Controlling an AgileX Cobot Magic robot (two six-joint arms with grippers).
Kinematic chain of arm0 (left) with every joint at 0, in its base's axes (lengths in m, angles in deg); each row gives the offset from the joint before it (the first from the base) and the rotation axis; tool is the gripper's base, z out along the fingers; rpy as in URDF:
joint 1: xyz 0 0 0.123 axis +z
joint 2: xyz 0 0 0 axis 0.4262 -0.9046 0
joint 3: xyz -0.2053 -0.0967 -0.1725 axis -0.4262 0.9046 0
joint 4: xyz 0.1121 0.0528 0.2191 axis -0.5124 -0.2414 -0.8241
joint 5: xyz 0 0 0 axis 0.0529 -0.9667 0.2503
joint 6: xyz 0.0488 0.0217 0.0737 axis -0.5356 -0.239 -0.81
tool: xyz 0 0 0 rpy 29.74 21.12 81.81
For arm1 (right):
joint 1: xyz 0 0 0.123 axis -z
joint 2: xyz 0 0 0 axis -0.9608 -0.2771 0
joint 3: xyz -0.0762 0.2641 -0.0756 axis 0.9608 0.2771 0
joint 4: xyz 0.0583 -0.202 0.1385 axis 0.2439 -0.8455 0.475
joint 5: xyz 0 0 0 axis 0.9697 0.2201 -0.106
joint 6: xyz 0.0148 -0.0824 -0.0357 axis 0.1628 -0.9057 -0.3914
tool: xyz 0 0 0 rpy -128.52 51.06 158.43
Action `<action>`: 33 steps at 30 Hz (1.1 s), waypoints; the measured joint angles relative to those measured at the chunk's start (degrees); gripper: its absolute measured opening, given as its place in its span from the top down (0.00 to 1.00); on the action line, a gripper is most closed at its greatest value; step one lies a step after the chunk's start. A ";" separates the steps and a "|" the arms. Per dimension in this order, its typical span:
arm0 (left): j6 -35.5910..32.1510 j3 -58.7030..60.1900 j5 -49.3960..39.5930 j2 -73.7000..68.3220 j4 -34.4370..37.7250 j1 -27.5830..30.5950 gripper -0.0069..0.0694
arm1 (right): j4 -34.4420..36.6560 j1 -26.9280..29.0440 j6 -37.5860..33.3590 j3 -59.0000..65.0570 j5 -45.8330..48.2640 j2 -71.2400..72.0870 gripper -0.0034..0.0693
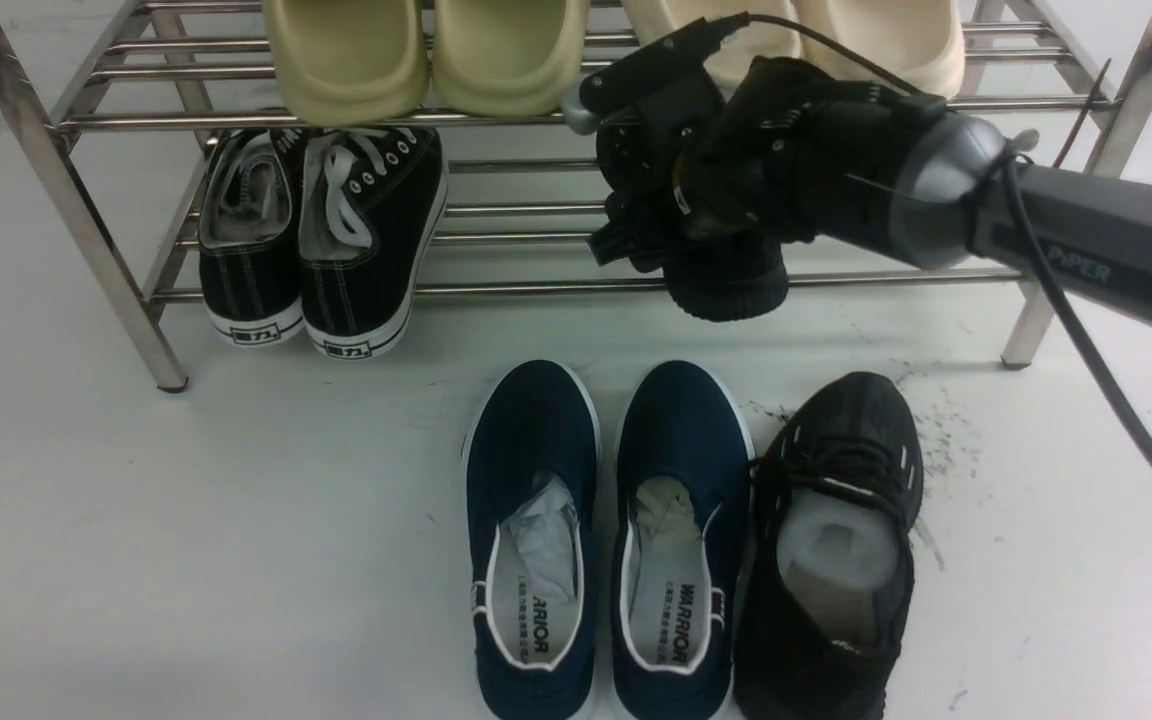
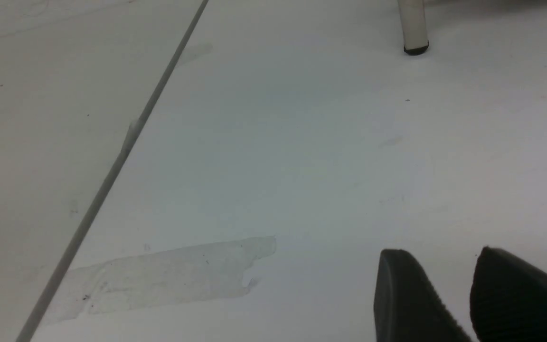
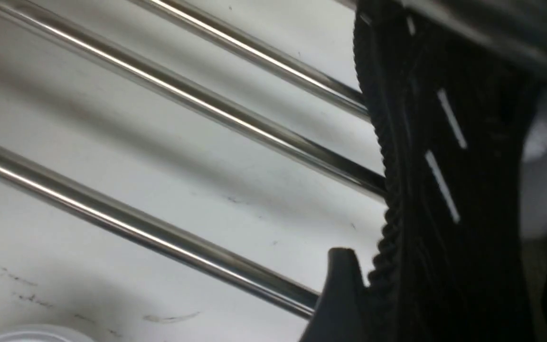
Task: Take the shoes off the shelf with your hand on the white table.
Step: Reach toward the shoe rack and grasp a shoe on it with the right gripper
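Already one black knit shoe [image 1: 831, 560] lies on the white table [image 1: 236, 560], toe toward the shelf [image 1: 96, 250]. Its mate [image 1: 726, 285] sits on the lower tier, lengthwise across the bars, heel toward the robot. The right gripper [image 1: 666, 240] straddles it; I cannot tell whether it is clamped.

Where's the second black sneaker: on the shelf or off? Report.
On: sneaker lies over the shelf's lower bars, right gripper around it.
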 joint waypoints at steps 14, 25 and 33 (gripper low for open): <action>0.00 0.00 0.00 0.00 0.00 0.00 0.59 | -3.08 -0.12 -0.06 0.00 2.96 -0.09 0.93; 0.00 0.00 0.00 0.00 0.00 0.00 0.59 | 14.64 -1.79 -14.31 0.00 16.83 7.73 0.93; 0.00 0.00 0.00 0.00 0.00 0.00 0.59 | 21.44 -2.93 -18.82 0.00 25.31 13.63 0.93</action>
